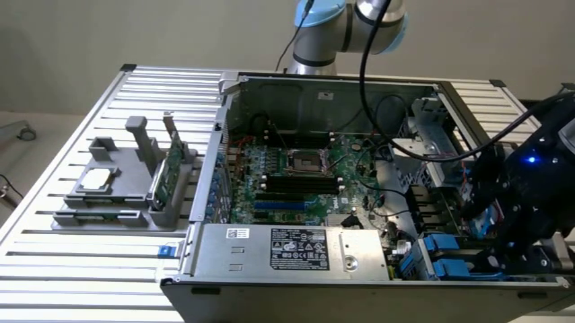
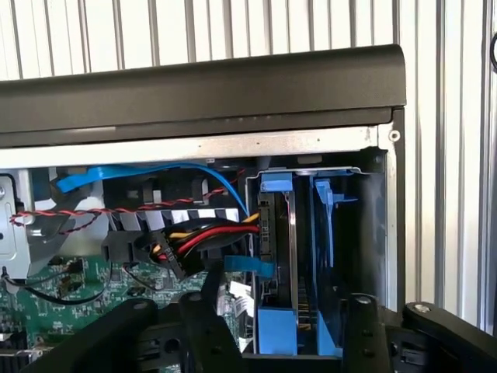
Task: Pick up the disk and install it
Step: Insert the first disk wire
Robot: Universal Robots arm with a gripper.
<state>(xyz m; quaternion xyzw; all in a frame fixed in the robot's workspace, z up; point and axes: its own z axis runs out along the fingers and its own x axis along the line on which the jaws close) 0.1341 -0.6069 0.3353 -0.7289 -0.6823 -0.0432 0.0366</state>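
The disk (image 2: pixel 276 256) stands on edge in a slot of the drive bay (image 2: pixel 342 233), inside the open computer case (image 1: pixel 314 94). Blue rails show at both ends of the disk. My gripper (image 2: pixel 281 315) hangs over it with its black fingers (image 2: pixel 203 326) spread to either side of the disk's near end, and a gap shows on at least one side. In the exterior view the gripper (image 1: pixel 496 229) is at the case's near corner on that view's right, above the blue bays (image 1: pixel 445 256).
A grey holder (image 1: pixel 117 202) on the slatted table carries a small silver chip (image 1: pixel 99 178) and a green circuit card (image 1: pixel 167 168). Inside the case are the motherboard (image 1: pixel 297 175) and power supply (image 1: pixel 287 249). Power wires (image 2: pixel 202 237) and a blue cable (image 2: pixel 155 175) run beside the bay.
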